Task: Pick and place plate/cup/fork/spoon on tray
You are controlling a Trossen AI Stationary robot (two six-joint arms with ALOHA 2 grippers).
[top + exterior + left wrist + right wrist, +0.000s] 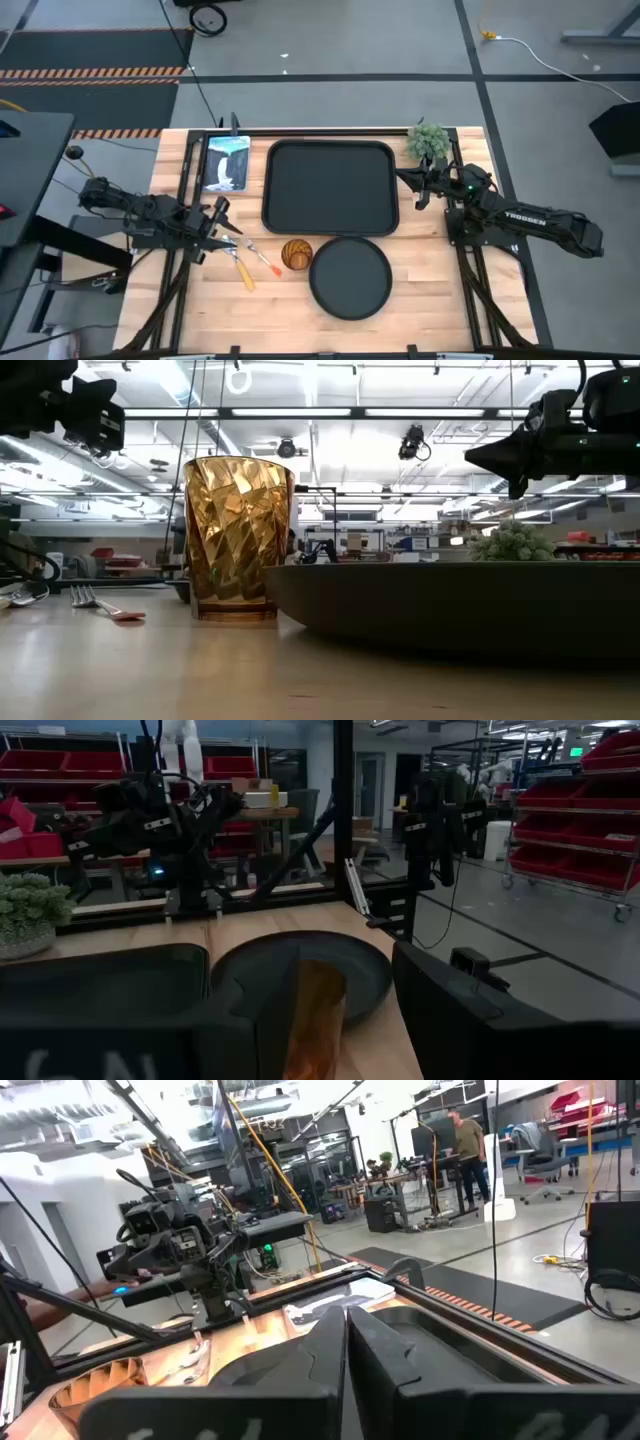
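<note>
The black rectangular tray (330, 187) lies at the table's far middle. The round black plate (350, 277) lies just in front of it, with the amber ribbed cup (296, 254) standing upright at its left; the cup also shows in the low view (240, 538). The fork (265, 260) with the orange-red handle and the spoon (242, 270) with the yellow-orange handle lie flat left of the cup. My left gripper (222, 222) is open and empty above the table, beside the fork's and spoon's heads. My right gripper (410, 186) is shut and empty, above the tray's right rim.
A small green plant (428, 140) stands at the far right corner, just behind my right gripper. A picture card (226, 163) lies left of the tray. Bare wood shows at the near left and near right of the table.
</note>
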